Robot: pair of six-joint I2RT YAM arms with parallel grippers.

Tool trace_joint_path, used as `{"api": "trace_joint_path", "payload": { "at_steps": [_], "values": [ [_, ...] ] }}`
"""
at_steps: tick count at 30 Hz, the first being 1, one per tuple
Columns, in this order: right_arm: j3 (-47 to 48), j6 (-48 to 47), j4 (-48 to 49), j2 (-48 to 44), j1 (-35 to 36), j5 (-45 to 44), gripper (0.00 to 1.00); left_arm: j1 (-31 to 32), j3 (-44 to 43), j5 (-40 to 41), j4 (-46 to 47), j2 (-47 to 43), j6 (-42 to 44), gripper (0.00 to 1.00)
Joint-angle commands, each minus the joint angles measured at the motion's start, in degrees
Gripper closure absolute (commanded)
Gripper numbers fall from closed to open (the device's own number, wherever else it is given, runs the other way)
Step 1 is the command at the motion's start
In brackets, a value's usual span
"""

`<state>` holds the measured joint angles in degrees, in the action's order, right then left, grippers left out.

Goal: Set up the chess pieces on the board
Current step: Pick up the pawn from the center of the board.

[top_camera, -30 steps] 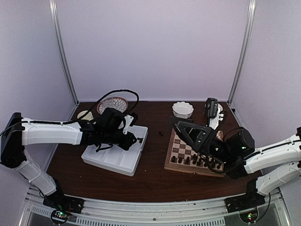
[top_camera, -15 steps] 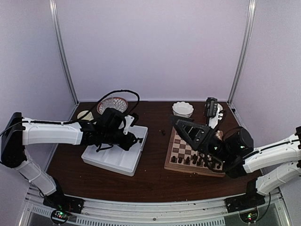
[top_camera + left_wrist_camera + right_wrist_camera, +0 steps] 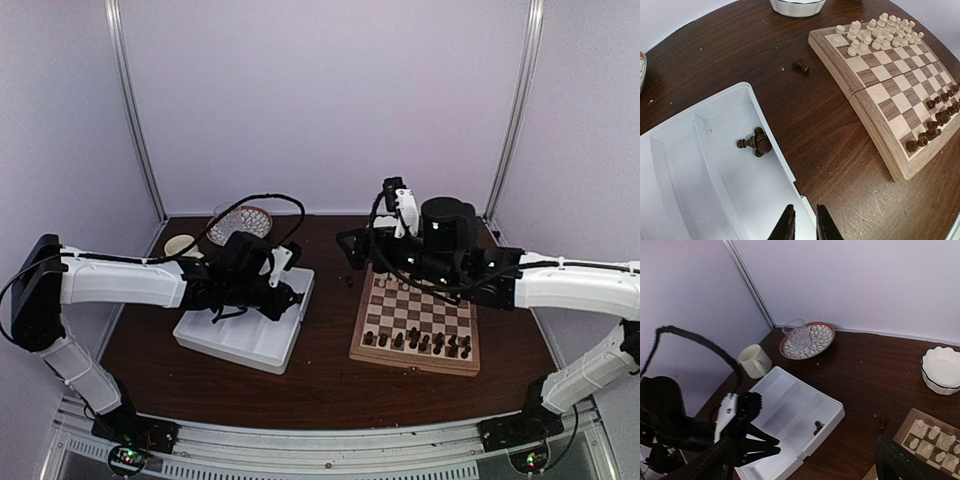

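L gripper (image 3: 803, 226) hung barely parted, empty; R gripper (image 3: 805, 467) gaped. Best: widen L, pinch 1 chess piece (image 3: 756, 142) centre-left, in tray (image 3: 675, 170).

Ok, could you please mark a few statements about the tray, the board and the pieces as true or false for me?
1. Some dark pieces lie in the white tray. True.
2. The cream chessmen sit in that tray. False: they stand on the board, in rows at one end.
3. A loose dark piece lies on the table between tray and board. True.
4. The right fingers are shut on a piece. False: they are spread wide, with nothing between them.
5. The glass stands on the board. False: it stands on the patterned plate.
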<state>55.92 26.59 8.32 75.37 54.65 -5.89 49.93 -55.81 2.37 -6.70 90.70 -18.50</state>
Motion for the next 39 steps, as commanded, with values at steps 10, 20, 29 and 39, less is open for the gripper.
{"api": "trace_joint_path", "payload": {
  "at_steps": [10,20,29,39],
  "values": [
    [25.15,-8.59,-35.91,28.5,-7.06,1.6,0.23,-0.3,3.53,5.18,5.42,-2.57,-0.55,0.85],
    [41.89,-5.32,-42.82,45.62,-9.79,1.93,0.49,-0.32,6.18,5.62,8.37,-4.57,-1.8,0.84],
    [44.55,-4.83,-41.26,51.1,-11.84,-0.81,0.62,-0.28,6.14,4.7,8.46,-4.31,-2.06,0.84],
    [44.53,-4.87,-39.24,53.83,-13.95,-0.57,0.63,-0.27,6.92,5.0,9.07,-5.12,-2.15,0.83]
  ]
}}
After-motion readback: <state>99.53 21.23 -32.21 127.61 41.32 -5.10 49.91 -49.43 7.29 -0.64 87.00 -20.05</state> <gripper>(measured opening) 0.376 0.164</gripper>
